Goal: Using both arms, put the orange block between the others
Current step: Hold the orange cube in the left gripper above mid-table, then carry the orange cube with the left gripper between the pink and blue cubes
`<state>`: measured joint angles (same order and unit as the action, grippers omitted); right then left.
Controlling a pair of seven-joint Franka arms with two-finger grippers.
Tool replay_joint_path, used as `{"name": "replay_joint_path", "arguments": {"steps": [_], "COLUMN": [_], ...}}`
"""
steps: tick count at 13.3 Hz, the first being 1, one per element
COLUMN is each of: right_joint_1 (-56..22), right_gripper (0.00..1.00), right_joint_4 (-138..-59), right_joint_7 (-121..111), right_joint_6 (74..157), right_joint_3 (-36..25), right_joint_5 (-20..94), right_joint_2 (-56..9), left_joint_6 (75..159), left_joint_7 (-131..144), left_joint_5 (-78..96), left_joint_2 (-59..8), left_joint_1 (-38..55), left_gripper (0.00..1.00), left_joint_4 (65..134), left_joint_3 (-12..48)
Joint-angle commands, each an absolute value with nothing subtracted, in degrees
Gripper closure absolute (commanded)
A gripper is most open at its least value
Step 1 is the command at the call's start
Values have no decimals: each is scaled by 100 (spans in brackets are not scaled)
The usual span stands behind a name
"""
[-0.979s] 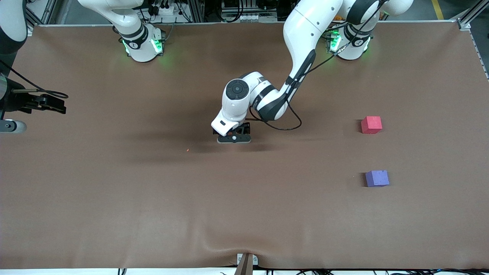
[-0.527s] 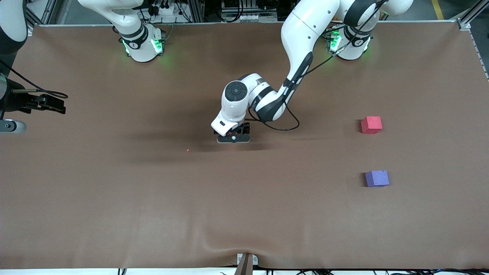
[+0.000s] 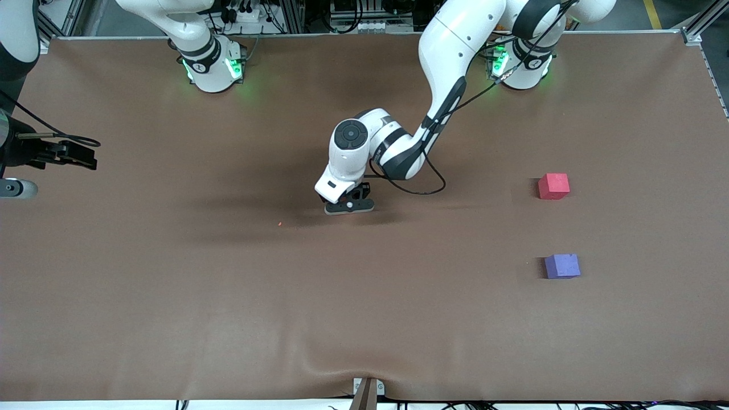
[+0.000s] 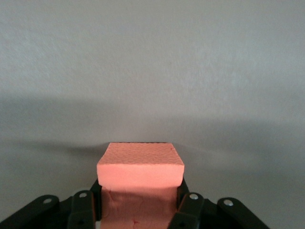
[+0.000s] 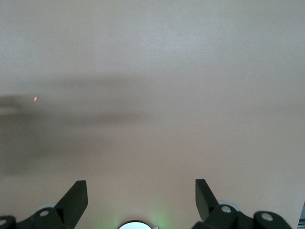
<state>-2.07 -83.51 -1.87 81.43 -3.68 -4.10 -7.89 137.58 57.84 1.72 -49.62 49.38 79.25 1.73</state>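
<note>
Table (image 3: 171,313) covered in brown matting carries 2 white arms based along its edge farthest from the front camera. Left arm (image 3: 450,74) reaches down to mid-table, where the left gripper (image 4: 138,210) has its fingers (image 4: 190,210) clamped on the orange block (image 4: 140,167). Right gripper (image 5: 140,198) waits over bare matting at the right arm's end, fingers spread, grasping nothing. Red cube (image 3: 553,186) sits toward the left arm's end, with the purple cube (image 3: 562,266) nearer the camera, well apart.
</note>
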Motion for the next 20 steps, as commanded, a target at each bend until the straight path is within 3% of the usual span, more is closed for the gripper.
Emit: {"name": "replay_joint_path", "arguments": {"steps": [1,11,20], "right_joint_1": [-193,-193,-220], "right_gripper": [0,0,0], "right_joint_4": [-8288,-8262,-8244], "right_joint_7": [-158,-149,-149], "right_joint_6": [8130,8156,8156], "right_joint_3": [-334,-334,-334], "right_joint_5": [-492,-501,-483], "right_joint_2": [-782,-782,-791], "left_joint_6": [13536,11990,10802], "left_joint_7": [5889,5783,4598], "left_joint_5": [193,150,141], "left_joint_2": [-4738,-3789,-3384], "left_joint_1": [4799,3482,2558], "left_gripper": [100,100,100], "left_joint_4": [7901,7919,8428], "left_joint_3": [132,141,149]}}
